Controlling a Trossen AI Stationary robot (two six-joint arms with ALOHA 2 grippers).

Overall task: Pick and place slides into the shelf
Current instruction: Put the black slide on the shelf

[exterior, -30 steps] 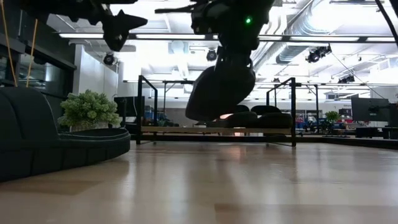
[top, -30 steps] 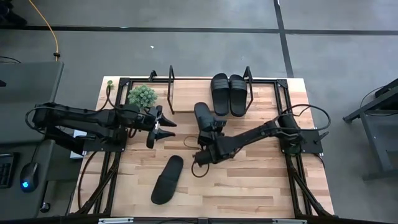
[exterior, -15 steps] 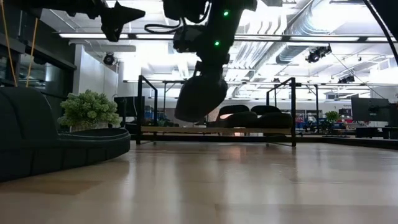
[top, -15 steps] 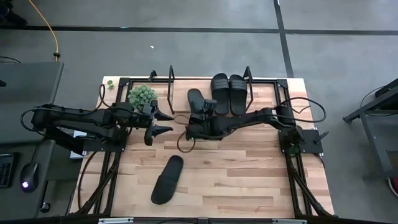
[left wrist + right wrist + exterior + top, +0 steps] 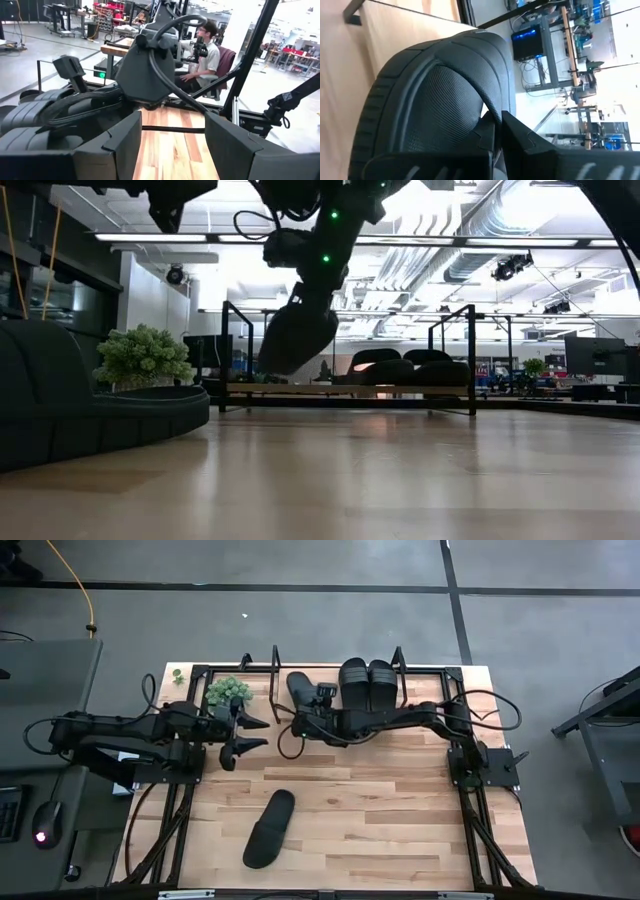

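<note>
held slide [image 5: 298, 690] moved from table middle to above shelf [image 5: 285, 710], left of two shelved slides [image 5: 366, 690]. right claw [image 5: 312, 712] clamped tight on its strap. fourth slide [image 5: 269, 829] on table, well off shelf. left claw [image 5: 246, 733] agape, empty, beside shelf's left end.

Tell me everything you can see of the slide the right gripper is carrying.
The carried slide is an all-black sandal with an elongated oval sole, ribbed edge and a wide, grooved strap. The right gripper is shut on that strap. It hangs tilted in the air, clear of the tabletop, over the shelf, left of the two slides already placed there. It looks like moulded foam or rubber.
</note>
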